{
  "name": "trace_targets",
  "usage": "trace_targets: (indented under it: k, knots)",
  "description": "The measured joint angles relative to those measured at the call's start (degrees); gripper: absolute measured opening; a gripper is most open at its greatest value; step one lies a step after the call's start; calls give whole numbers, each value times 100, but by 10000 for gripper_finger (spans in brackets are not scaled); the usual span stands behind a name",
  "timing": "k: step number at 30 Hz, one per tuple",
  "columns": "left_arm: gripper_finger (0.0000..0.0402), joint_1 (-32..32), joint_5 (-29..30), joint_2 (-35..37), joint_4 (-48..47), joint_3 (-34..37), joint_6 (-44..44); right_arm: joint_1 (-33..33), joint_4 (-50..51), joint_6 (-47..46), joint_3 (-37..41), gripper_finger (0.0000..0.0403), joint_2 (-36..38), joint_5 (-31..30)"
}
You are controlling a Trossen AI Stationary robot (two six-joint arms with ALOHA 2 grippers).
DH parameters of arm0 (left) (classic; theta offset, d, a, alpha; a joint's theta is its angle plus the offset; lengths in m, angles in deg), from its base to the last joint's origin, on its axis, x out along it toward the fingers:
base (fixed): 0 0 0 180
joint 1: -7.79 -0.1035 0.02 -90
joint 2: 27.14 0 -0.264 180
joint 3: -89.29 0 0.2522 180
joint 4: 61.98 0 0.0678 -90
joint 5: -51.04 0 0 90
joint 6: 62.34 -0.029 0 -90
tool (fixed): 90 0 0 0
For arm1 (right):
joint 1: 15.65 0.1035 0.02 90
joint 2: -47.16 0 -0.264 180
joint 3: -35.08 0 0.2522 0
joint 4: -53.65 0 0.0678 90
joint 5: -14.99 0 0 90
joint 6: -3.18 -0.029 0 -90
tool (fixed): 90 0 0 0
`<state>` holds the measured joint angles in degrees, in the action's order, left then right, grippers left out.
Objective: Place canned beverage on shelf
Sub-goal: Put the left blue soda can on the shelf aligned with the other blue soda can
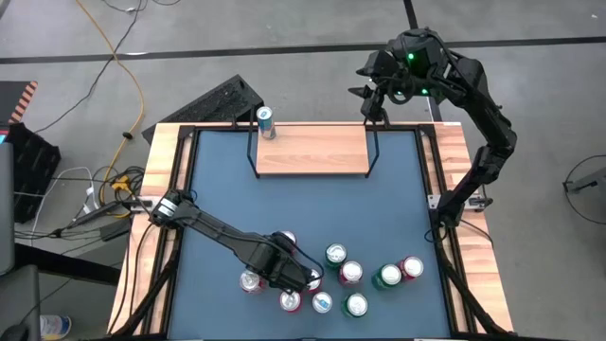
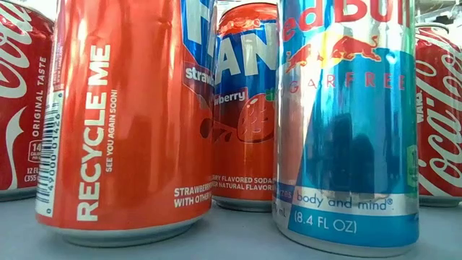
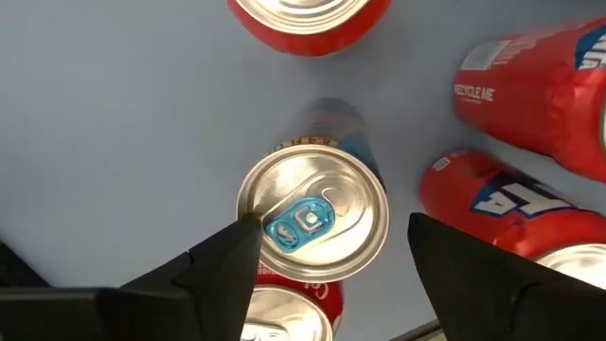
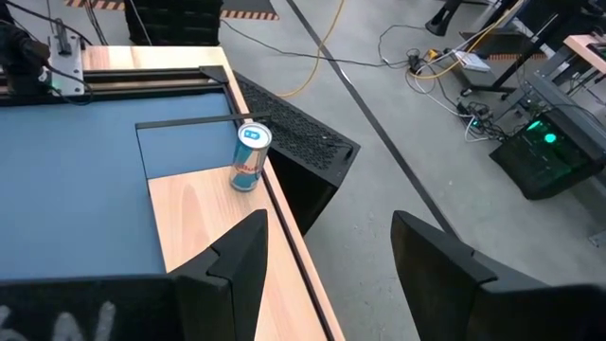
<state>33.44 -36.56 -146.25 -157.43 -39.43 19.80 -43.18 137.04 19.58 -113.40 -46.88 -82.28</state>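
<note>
Left wrist view shows the target can (image 3: 312,213), silver-topped with a blue tab, standing upright on the blue desk (image 3: 114,142) among the cluster near the front edge, well apart from the shelf (image 1: 312,152). The left hand (image 3: 331,275) hovers over it, fingers spread to either side, gripping nothing. To do this well, I judge it should descend straight, centred on the can, keeping clear of the red cans (image 3: 530,85) just beside it. The right hand (image 4: 327,275), released, waits beyond the shelf, where one slim can (image 1: 265,120) already stands.
</note>
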Motion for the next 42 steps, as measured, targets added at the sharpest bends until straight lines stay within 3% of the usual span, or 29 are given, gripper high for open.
trace_targets:
  k: [11,25,42]
  knots:
    - [256,-17,280,28,-40,-501,-21,0,4,-28,0,217,0,0]
    - [258,-157,284,24,-256,-494,-1422,0,2,-4,0,217,0,0]
    - [259,-277,-62,20,-546,-490,-971,1,0,15,0,217,0,0]
